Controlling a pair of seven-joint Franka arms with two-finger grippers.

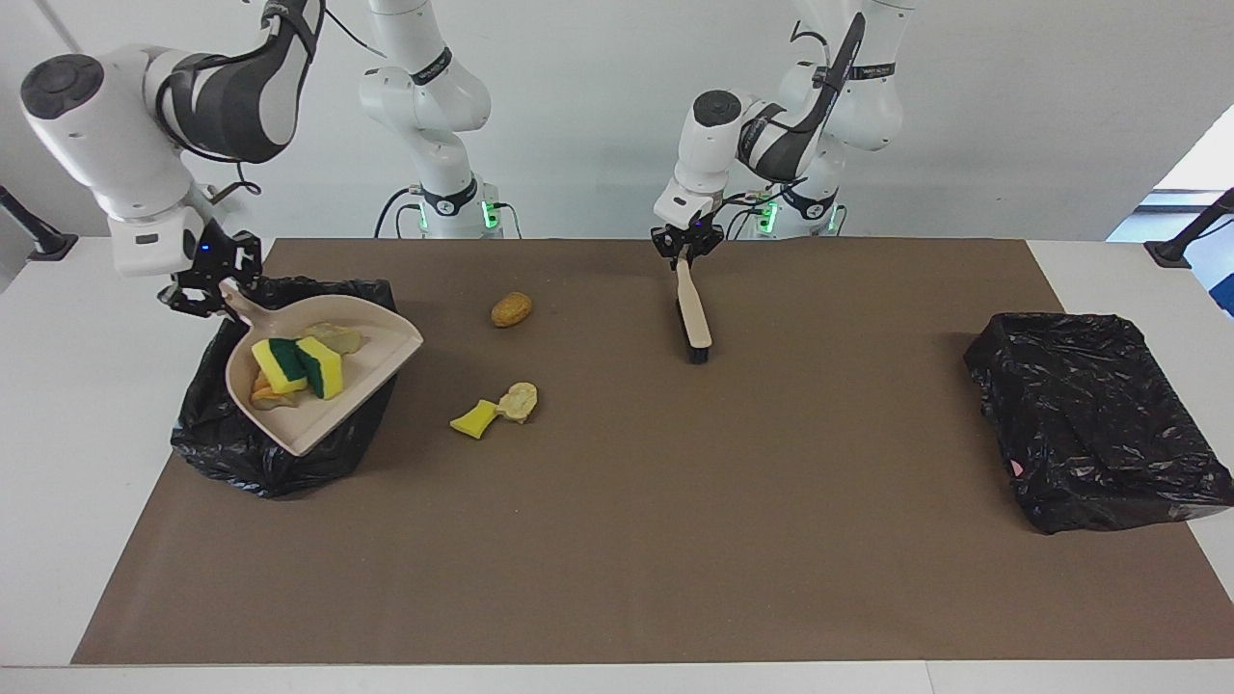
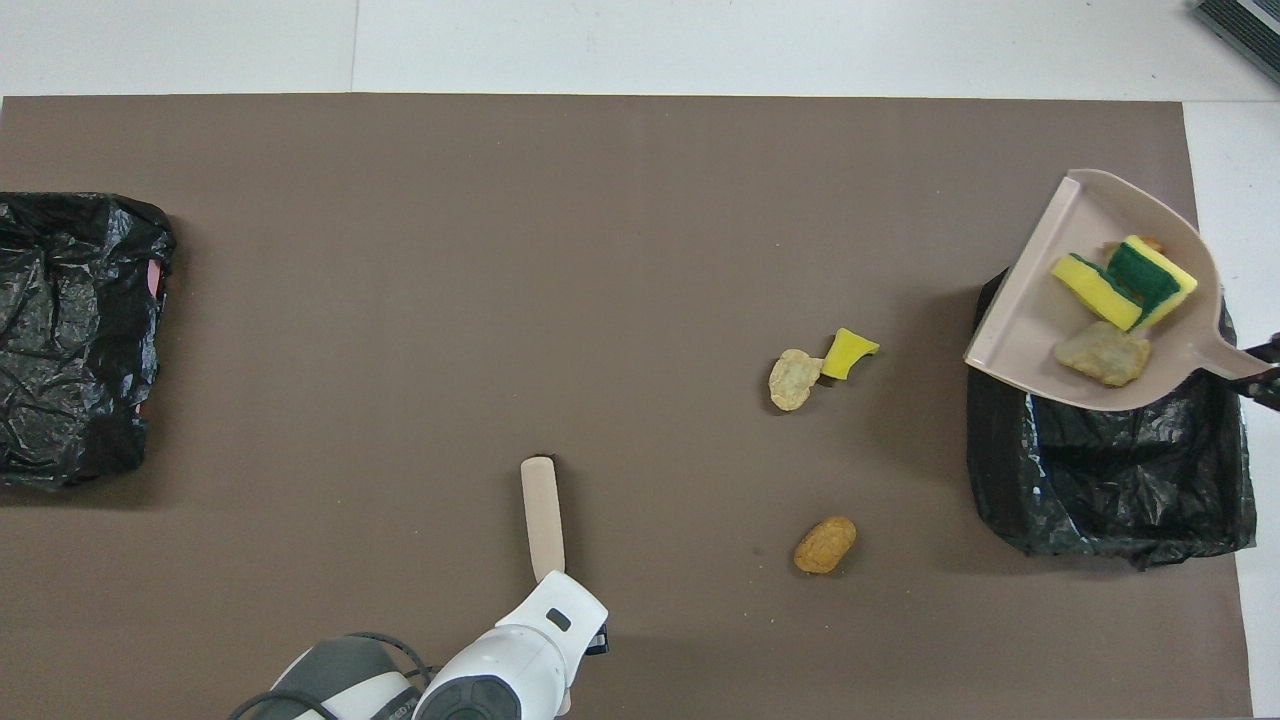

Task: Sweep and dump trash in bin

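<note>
Right gripper [image 1: 204, 289] is pinching the handle of the beige dustpan [image 1: 371, 349], holding it raised over the black-lined bin [image 1: 217, 443] at the right arm's end of the brown mat [image 1: 617, 540]. Riding in the pan are two yellow-and-green sponges [image 1: 297, 365], a pale lump and an orange scrap. To dump well, I judge the pan's open lip should be tipping down inside the bin's rim, slowly, so nothing is bouncing out onto the mat. Left gripper [image 1: 684, 247] is clamped on the hand brush [image 1: 694, 318], bristles resting on the mat near its robot-side edge. Three scraps are lying unswept mid-mat: a brown lump [image 1: 511, 309] nearer the robots, and a yellow sponge chunk [image 1: 472, 419] touching a tan lump [image 1: 520, 400].
</note>
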